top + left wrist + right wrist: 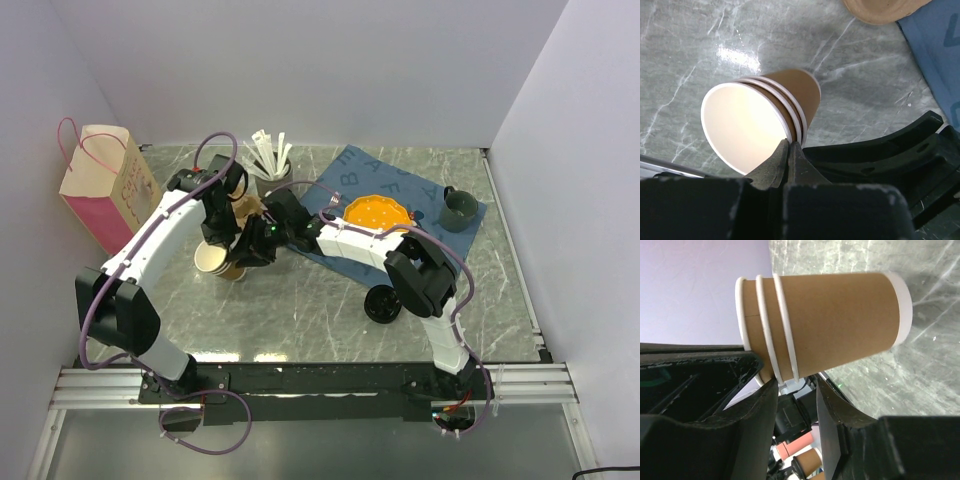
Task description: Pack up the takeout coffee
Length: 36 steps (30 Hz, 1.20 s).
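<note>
takeout coffee (378,305) partly behind right arm (420,280); cup stack (212,260) partly under arms

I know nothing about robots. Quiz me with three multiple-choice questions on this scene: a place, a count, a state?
1. Where does the pink paper bag stand? A back left; B front right; C front middle.
2. How many paper cups are nested together? A one; B three; C five.
3. The left gripper is: A wide open; B shut on the cups' rim; C out of sight.
Answers: A, it sits in the far left corner; B, three white rims show; B, its fingers pinch the rim.
</note>
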Motion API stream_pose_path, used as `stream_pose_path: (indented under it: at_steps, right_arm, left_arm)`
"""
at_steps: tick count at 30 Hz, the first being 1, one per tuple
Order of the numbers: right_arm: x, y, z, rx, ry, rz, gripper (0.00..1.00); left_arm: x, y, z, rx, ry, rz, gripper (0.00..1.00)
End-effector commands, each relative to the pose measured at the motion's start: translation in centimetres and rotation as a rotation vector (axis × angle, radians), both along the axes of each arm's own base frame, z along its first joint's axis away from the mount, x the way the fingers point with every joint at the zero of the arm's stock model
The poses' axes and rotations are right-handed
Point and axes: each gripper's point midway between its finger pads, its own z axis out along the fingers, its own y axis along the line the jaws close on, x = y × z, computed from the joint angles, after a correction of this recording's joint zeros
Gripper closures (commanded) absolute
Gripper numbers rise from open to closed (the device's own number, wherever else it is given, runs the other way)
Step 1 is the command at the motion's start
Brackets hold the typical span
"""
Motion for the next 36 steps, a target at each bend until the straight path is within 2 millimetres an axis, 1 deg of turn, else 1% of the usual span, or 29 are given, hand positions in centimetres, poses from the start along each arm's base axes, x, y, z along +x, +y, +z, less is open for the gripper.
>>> stream_pose_path:
  at_steps: [1,7,10,17,19,21,22,23,24,25,27,28,31,36]
  right_arm:
    - [0.4,-0.3,-1.2,-0.059,-0.017,-0.031,0.57]
    - [0.7,-1.2,-2.2,-0.114,-0.030,-0.045,0.58]
    - [0.9,-1.3,-2.1,-0.118,-0.042,-0.051,0.58]
    - [2.1,-1.5,-0.3,-0.106,-0.098,-0.065,0.59]
    - [2.1,-1.3,0.3,-0.089,-0.106,-0.057,0.58]
    - [2.2,-0.9,1.0,-0.069,-0.120,-0.043,0.58]
    - [2.2,-0.8,1.3,-0.063,-0.124,-0.039,0.58]
    - [2.3,-0.6,2.0,-0.051,-0.139,-0.029,0.58]
    - [2.3,-0.5,2.3,-0.046,-0.144,-0.024,0.58]
    - [2.4,-0.4,2.6,-0.039,-0.151,-0.019,0.57]
    - [2.5,-0.4,3.0,-0.031,-0.150,-0.018,0.57]
    - [2.8,-0.6,3.0,-0.030,-0.144,-0.026,0.57]
    - [3.0,-1.1,2.9,-0.037,-0.133,-0.035,0.57]
    - [3.7,-2.6,3.4,-0.047,-0.137,-0.062,0.57]
  left_arm:
    - [-0.2,-0.8,1.7,-0.059,-0.027,0.014,0.99]
    - [-1.0,-0.6,1.1,-0.059,-0.002,0.008,0.99]
    - [-1.4,-0.4,0.6,-0.045,0.018,-0.005,0.99]
    - [-1.9,0.2,0.3,-0.019,0.022,-0.022,0.99]
    - [-1.7,0.5,0.6,0.000,0.007,-0.019,0.99]
    - [-1.4,1.4,1.0,0.047,-0.010,-0.009,0.99]
    - [-1.0,1.5,1.6,0.053,-0.029,-0.007,0.99]
    - [-0.8,1.6,2.0,0.060,-0.039,-0.007,0.99]
    - [-0.5,1.7,2.4,0.066,-0.052,-0.005,0.99]
    - [0.2,1.7,3.2,0.073,-0.079,0.000,0.99]
    - [0.8,1.8,4.0,0.081,-0.097,0.004,0.99]
    - [1.1,1.7,4.4,0.079,-0.111,0.006,0.99]
    - [1.5,1.5,4.5,0.071,-0.124,0.001,0.99]
    - [1.9,1.0,4.8,0.050,-0.141,-0.017,0.99]
